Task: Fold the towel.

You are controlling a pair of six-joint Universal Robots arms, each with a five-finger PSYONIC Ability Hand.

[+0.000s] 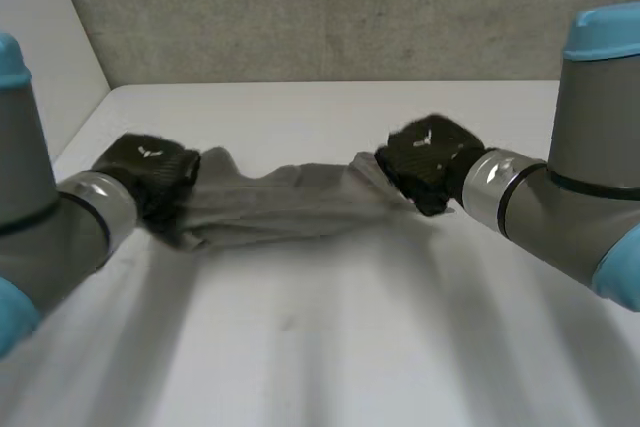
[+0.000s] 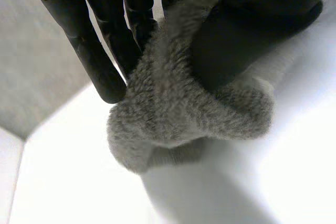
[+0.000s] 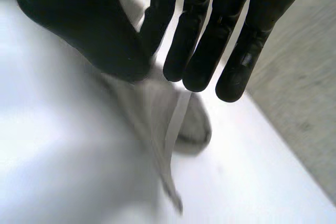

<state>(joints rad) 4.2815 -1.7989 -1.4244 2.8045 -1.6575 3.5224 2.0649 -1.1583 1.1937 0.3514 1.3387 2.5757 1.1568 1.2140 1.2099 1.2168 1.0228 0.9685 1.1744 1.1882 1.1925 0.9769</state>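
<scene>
A grey towel [image 1: 275, 205] stretches in a bunched band across the white table [image 1: 330, 347] between my two hands. My left hand [image 1: 150, 175] is at its left end; in the left wrist view the thumb [image 2: 231, 51] presses a wad of fluffy towel [image 2: 178, 114] against the fingers [image 2: 100, 61], so the hand is shut on the cloth. My right hand [image 1: 432, 162] is at the towel's right end. In the right wrist view its thumb [image 3: 89, 35] and fingers [image 3: 205, 51] pinch the towel's edge [image 3: 168, 119], which hangs down from them.
A grey wall [image 1: 330, 7] runs behind the table's far edge, with a white side wall [image 1: 40, 37] at the far left corner. Open tabletop lies in front of the towel.
</scene>
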